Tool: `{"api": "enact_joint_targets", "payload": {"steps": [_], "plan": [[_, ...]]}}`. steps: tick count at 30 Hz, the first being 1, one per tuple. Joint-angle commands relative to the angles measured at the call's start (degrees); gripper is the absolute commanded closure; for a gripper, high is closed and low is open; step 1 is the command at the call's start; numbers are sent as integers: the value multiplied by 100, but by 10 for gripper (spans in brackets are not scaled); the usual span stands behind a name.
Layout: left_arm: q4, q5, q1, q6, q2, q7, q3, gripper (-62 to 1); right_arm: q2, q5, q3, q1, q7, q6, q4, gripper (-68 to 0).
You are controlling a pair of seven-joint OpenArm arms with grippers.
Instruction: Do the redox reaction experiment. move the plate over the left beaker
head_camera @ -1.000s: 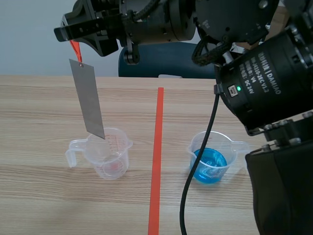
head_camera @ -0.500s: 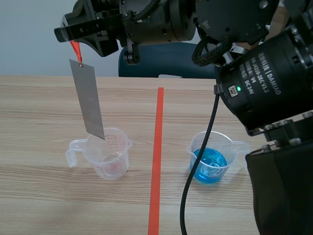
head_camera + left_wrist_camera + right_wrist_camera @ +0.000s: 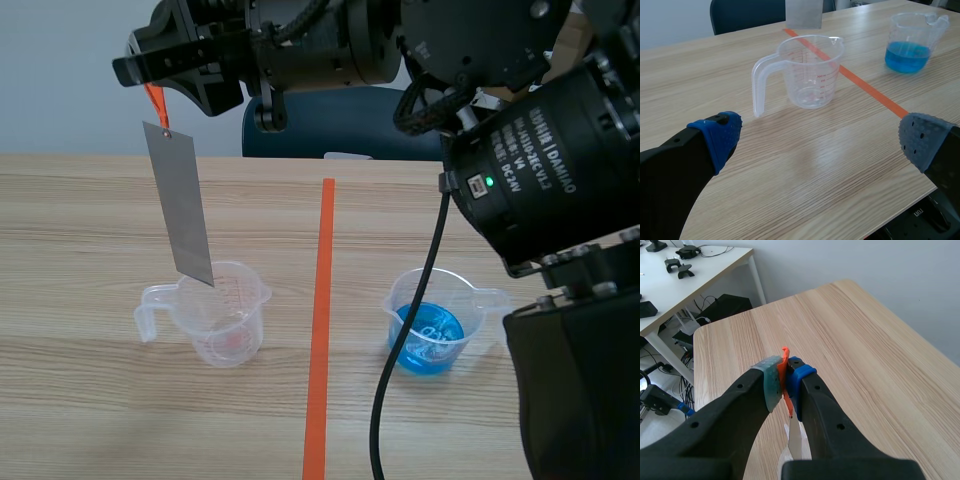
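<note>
On your worktop [image 3: 90,210], the left end effector [image 3: 818,140] sits low, fingers spread wide and empty, while the right end effector [image 3: 135,66] is raised. The grey plate [image 3: 180,205] hangs just above the rim of the clear left beaker [image 3: 225,315]. It dangles from an orange tag [image 3: 154,103] pinched tight in the right fingers.

The plate [image 3: 180,205] hangs over the left beaker [image 3: 222,320], seemingly blocking entry from above.
</note>
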Motion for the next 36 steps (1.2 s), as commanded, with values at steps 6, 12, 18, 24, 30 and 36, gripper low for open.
{"api": "enact_joint_targets", "payload": {"steps": [6, 12, 18, 24, 30, 36], "plan": [[35, -35, 63, 13, 42, 151, -59, -623, -4, 101, 2, 70, 120, 4, 4, -2], [35, -37, 63, 13, 42, 291, -59, -623, -4, 101, 2, 68, 120, 4, 4, -2], [35, -37, 63, 13, 42, 227, -59, -623, -4, 101, 2, 68, 120, 2, 4, -2], [35, -37, 63, 13, 42, 201, -59, -623, -4, 101, 2, 68, 118, 2, 4, -2], [35, -37, 63, 13, 42, 201, -59, -623, -4, 101, 2, 68, 118, 2, 4, -2], [35, -37, 63, 15, 42, 201, -59, -623, -4, 101, 2, 68, 120, 2, 4, -2]]}}
